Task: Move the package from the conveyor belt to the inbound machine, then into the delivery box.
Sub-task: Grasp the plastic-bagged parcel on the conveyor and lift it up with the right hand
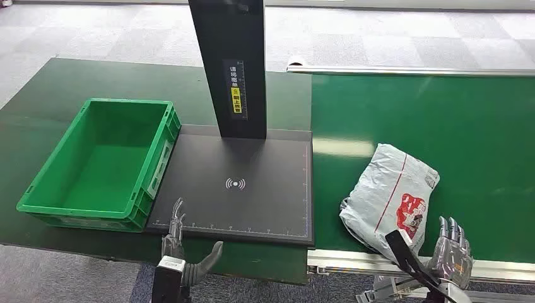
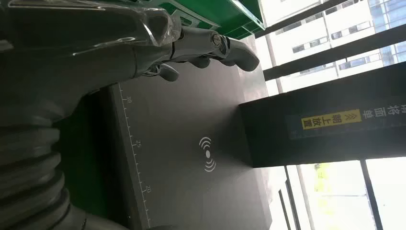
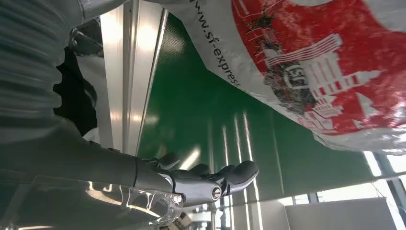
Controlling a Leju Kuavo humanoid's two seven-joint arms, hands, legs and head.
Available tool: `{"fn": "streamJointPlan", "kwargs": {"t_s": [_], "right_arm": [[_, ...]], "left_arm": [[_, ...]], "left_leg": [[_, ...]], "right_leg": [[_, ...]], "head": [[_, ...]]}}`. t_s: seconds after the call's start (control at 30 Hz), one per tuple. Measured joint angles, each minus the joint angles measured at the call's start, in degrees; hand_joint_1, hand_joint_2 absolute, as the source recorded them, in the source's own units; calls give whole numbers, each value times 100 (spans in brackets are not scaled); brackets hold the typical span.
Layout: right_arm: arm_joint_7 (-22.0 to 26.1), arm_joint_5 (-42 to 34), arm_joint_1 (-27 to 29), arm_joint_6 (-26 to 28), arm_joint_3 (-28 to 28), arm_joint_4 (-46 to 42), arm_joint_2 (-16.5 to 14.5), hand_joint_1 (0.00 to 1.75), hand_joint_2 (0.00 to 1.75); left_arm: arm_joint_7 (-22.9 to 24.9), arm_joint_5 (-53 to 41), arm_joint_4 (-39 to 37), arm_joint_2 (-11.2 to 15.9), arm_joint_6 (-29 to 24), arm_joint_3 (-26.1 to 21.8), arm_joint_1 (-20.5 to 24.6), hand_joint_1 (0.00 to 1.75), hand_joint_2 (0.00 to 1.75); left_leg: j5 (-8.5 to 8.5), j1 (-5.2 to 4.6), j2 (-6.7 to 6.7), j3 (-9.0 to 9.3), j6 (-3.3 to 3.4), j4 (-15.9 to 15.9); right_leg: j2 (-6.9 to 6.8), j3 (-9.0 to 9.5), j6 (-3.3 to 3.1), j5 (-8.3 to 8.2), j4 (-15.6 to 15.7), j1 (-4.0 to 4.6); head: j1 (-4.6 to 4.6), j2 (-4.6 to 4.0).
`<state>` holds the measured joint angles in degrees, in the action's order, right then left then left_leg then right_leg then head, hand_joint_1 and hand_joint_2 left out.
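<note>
The package [image 1: 389, 192] — a grey plastic mailer with a red print — lies on the green conveyor belt [image 1: 467, 126], near its front edge. The right hand [image 1: 452, 251] hangs just beside it, fingers spread and holding nothing, not touching the bag. The left hand [image 1: 178, 237] is also empty with its fingers apart, poised at the front edge of the black inbound machine [image 1: 252, 208]. Left of that plate sits the green delivery box [image 1: 57, 205].

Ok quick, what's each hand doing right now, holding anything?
Left hand: open, holding nothing, at the scanner pad's near edge.
Right hand: open, empty, beside the package.
</note>
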<state>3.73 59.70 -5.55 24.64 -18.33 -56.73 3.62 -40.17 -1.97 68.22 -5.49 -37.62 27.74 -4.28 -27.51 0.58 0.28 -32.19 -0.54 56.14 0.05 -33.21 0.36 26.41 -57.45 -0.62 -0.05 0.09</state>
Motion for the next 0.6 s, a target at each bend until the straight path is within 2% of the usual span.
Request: {"fn": "streamJointPlan", "kwargs": {"t_s": [0.07, 0.1, 0.2, 0.23, 0.6], "right_arm": [[44, -48, -98, -32, -71, 168, 19, 0, 175], [78, -85, -197, -62, -130, 328, 38, 10, 175], [98, -104, -435, -136, -215, 682, 66, 140, 175], [101, -103, -489, -163, -226, 768, 69, 175, 175], [191, -53, -719, -248, -233, 1147, 56, 175, 175]], "left_arm": [[0, 0, 1, 2, -1, 0, 0, 0, 175], [0, 0, 2, 4, -2, 0, 1, 0, 175], [0, 0, 2, 4, -6, 2, 4, 0, 175], [0, 0, 2, 4, -7, 2, 4, 0, 175], [0, 9, 2, 7, -20, 9, 15, 0, 175]], "left_leg": [[0, 1, 0, 1, 0, 0], [0, 2, 0, 3, 0, 0], [0, 3, 1, 7, -1, 0], [0, 3, 1, 8, -1, 0], [1, -1, -2, 5, 1, 0]], "right_leg": [[0, 0, 0, 0, 0, 1], [0, 1, 0, 0, 0, 2], [0, 4, 0, 0, 0, 4], [0, 5, 0, 0, 0, 4], [-1, 7, 1, 0, 0, 0]], "head": [[-1, 0], [0, 0], [0, 0], [0, 0], [-1, 0]]}}
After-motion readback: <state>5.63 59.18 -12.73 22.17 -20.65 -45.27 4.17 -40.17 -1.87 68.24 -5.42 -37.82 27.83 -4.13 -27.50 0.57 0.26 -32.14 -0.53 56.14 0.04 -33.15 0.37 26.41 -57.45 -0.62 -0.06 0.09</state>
